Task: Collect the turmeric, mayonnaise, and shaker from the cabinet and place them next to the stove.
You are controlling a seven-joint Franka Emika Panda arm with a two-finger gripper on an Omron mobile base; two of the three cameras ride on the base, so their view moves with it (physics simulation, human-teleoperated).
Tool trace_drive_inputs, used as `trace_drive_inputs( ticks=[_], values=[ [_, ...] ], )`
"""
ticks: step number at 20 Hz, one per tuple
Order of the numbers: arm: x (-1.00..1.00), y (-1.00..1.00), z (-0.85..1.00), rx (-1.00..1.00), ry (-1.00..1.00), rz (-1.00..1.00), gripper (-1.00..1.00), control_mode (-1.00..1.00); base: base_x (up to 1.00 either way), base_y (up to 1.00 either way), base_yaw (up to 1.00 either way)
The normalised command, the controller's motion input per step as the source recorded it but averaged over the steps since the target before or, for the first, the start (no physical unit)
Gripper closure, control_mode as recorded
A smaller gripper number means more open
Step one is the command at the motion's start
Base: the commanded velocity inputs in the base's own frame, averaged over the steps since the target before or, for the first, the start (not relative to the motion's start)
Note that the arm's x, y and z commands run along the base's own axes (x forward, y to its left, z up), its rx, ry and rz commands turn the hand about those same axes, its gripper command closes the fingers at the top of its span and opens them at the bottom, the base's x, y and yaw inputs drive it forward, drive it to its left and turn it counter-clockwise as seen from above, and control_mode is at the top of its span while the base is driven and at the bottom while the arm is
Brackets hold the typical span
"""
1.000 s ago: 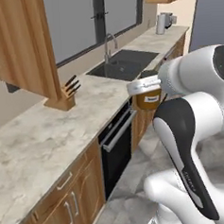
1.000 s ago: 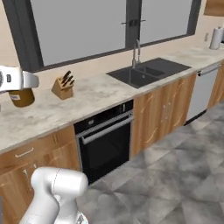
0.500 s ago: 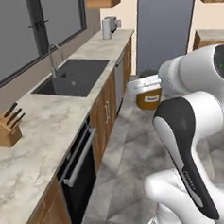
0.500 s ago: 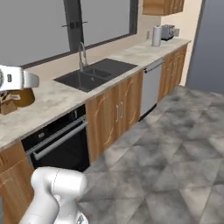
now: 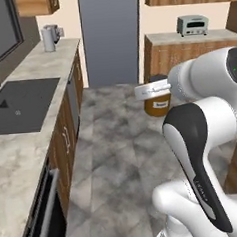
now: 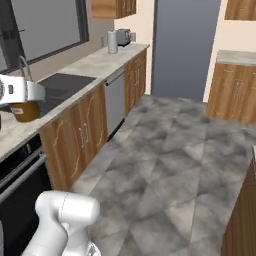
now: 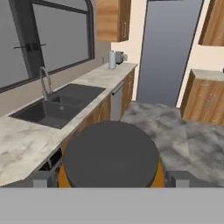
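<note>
The turmeric [image 5: 157,104], an amber-brown jar with a dark lid and a pale label, hangs in the air over the floor. My gripper [image 5: 155,93] is shut on it, one finger on each side. From the right base view the turmeric [image 6: 25,111] sits under the white hand of my gripper [image 6: 22,100], in front of the counter. The hand view looks down on the jar's dark round lid [image 7: 110,156], with one fingertip [image 7: 41,179] on each side of it. The mayonnaise, shaker, cabinet and stove are out of view.
A marble counter [image 5: 20,147] with a dark sink [image 5: 19,105] runs along the left, a paper towel roll [image 5: 49,39] at its far end. A tall grey door [image 5: 109,36] stands ahead. A toaster [image 5: 192,24] sits on the right counter. Grey stone floor [image 6: 170,165] lies between.
The whole picture has swung: the base has turned from the window counter toward the door and the far counter. The jar stays in my gripper the whole time.
</note>
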Motion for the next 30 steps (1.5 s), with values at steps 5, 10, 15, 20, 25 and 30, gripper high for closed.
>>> trace_drive_inputs(
  ticks=[5,10,15,20,25,30],
  values=[
    [0.0,0.0,0.0,0.0,0.0,0.0,1.0,1.0,0.58,0.0,-0.51],
    [0.0,0.0,0.0,0.0,0.0,0.0,1.0,1.0,0.58,0.1,-0.52],
    [0.0,0.0,0.0,0.0,0.0,0.0,1.0,1.0,0.58,0.31,-0.52],
    [0.0,0.0,0.0,0.0,0.0,0.0,1.0,1.0,0.55,0.52,-0.53],
    [0.0,0.0,0.0,0.0,0.0,0.0,1.0,1.0,0.53,0.5,-0.53],
    [0.0,0.0,0.0,0.0,0.0,0.0,1.0,1.0,0.51,0.47,-0.54]
  ],
)
